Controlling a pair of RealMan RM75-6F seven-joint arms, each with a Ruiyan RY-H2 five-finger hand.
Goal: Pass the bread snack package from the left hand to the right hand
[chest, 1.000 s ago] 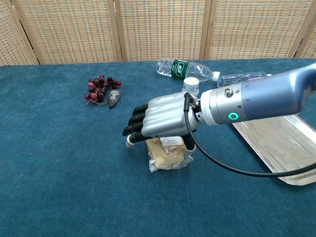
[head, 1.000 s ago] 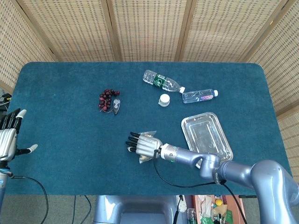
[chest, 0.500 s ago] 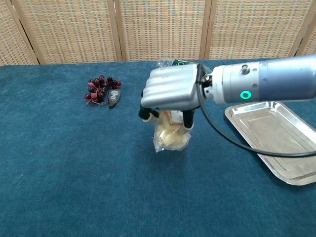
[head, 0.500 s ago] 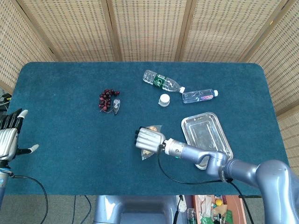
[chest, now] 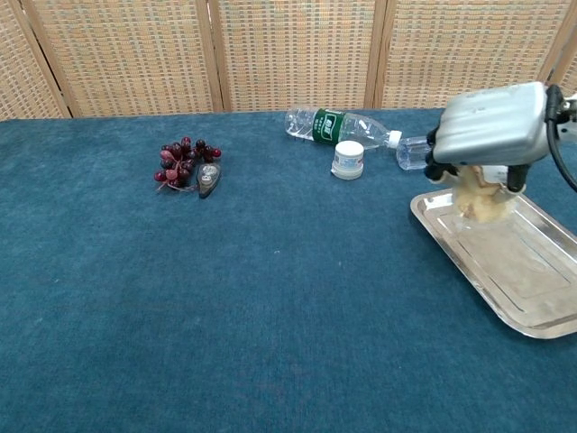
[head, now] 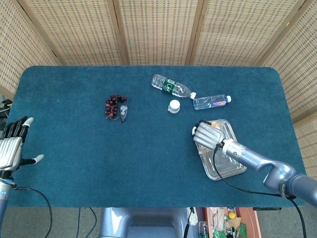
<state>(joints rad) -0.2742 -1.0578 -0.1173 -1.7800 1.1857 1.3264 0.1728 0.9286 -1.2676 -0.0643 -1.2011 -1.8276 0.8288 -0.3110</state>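
My right hand (chest: 489,124) grips the bread snack package (chest: 479,198), a clear bag with pale bread inside, and holds it just above the far end of the metal tray (chest: 518,271). In the head view the same right hand (head: 206,135) hangs over the tray (head: 225,166), and only a corner of the package (head: 214,124) shows past it. My left hand (head: 12,146) is at the table's far left edge, fingers spread, holding nothing; the chest view does not show it.
A bunch of dark red grapes (chest: 180,162) with a small dark object beside it lies at the left. Two plastic bottles (chest: 338,125) (head: 211,102) and a small white jar (chest: 347,160) sit behind the tray on the blue cloth.
My right hand has lifted the package off the cloth and carried it to the right, from the table's middle to above the tray. The left hand has barely shifted.
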